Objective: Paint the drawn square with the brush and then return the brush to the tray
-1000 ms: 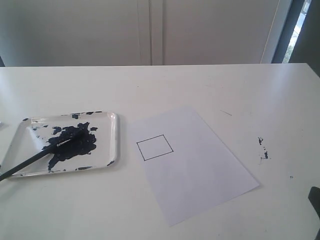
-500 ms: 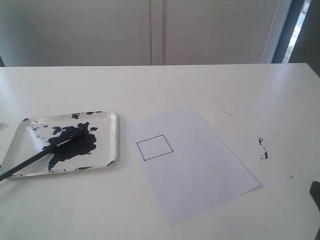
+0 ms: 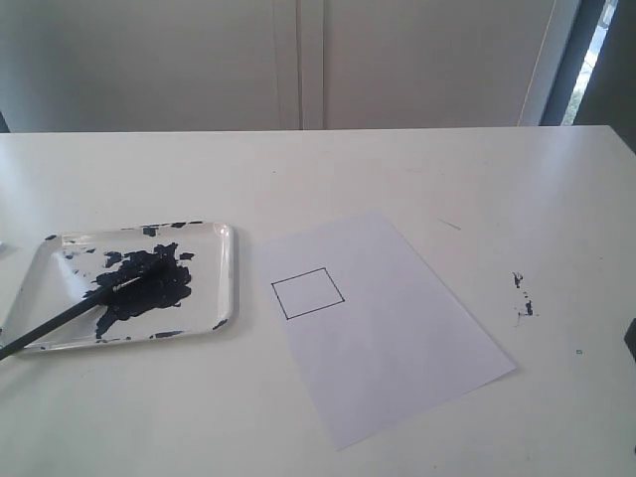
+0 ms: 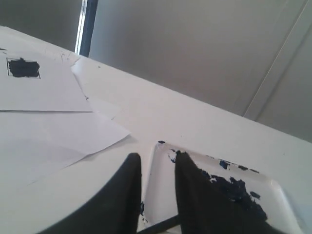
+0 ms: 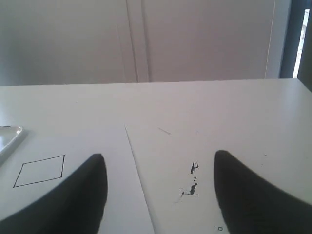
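The drawn square (image 3: pixel 308 293) is an unpainted black outline on the white paper sheet (image 3: pixel 397 328); the right wrist view also shows the drawn square (image 5: pixel 41 170). The brush (image 3: pixel 99 298) lies in the tray (image 3: pixel 227 273), tip in the navy blotch, handle sticking out over the near-left rim. My left gripper (image 4: pixel 157 156) hangs over the tray (image 4: pixel 163 175) corner, slightly open with a narrow gap and holding nothing; the brush (image 4: pixel 158 226) handle crosses beneath it. My right gripper (image 5: pixel 158 156) is partly open and empty above the table beside the paper.
Dark paint specks (image 3: pixel 522 296) mark the table right of the paper, and the paint specks (image 5: pixel 192 178) lie between the right fingers. Other paper sheets lie beyond the tray, one with a dark painted patch (image 4: pixel 23 68). A tray corner (image 5: pixel 9 135) shows at the edge.
The dark sliver of the right arm at the exterior view's right edge has slid up and further out of the picture. Tray, brush and paper have not moved.
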`<act>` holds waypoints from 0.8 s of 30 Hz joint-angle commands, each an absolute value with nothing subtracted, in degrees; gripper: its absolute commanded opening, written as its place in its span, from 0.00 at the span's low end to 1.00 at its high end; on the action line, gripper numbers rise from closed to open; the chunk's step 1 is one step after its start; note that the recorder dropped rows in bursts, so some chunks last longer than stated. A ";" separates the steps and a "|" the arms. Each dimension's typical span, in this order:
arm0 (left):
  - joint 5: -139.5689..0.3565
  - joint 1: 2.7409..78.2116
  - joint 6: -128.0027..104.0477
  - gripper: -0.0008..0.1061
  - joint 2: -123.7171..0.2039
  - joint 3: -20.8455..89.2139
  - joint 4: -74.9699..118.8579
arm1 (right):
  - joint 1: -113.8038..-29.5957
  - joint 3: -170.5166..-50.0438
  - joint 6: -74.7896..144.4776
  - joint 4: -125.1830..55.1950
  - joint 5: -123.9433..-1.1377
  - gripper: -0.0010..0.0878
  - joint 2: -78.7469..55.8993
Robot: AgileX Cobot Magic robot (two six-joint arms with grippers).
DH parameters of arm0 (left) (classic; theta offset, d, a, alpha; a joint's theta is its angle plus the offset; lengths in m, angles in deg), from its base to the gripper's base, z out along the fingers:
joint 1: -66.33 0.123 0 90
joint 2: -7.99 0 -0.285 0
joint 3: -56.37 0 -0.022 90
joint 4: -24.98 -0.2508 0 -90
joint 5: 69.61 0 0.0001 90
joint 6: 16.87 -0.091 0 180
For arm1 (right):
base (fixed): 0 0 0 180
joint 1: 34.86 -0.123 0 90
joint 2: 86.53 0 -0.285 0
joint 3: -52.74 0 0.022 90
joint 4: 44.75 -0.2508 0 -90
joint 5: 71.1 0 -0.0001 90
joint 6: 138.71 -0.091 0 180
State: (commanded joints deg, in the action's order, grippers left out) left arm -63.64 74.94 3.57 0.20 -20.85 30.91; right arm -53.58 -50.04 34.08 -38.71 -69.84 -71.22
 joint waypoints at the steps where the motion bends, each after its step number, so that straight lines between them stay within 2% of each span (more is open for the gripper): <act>1: -63.64 74.94 5.98 0.30 0.20 -20.85 30.94 | -53.58 -50.04 33.97 -38.71 -70.28 0.69 -71.22; 6: -65.69 74.73 14.45 0.30 0.20 -20.37 30.55 | -53.58 -50.04 28.58 -38.95 -74.14 0.69 -71.22; 10: -70.51 73.38 12.40 0.30 0.20 -14.97 26.63 | -53.58 -50.04 12.46 -40.01 -79.06 0.69 -71.22; 14: -73.81 71.92 7.88 0.29 0.20 -8.14 26.63 | -53.58 -50.04 8.85 -40.01 -84.88 0.69 -71.22; 18: -80.20 71.53 0.53 0.29 -0.23 -1.48 26.63 | -53.70 -50.04 2.06 -39.62 -85.20 0.69 -71.22; 24: -90.68 71.53 -12.52 0.29 -6.37 7.25 34.72 | -53.81 -54.10 -6.98 -19.77 -87.73 0.69 -71.22</act>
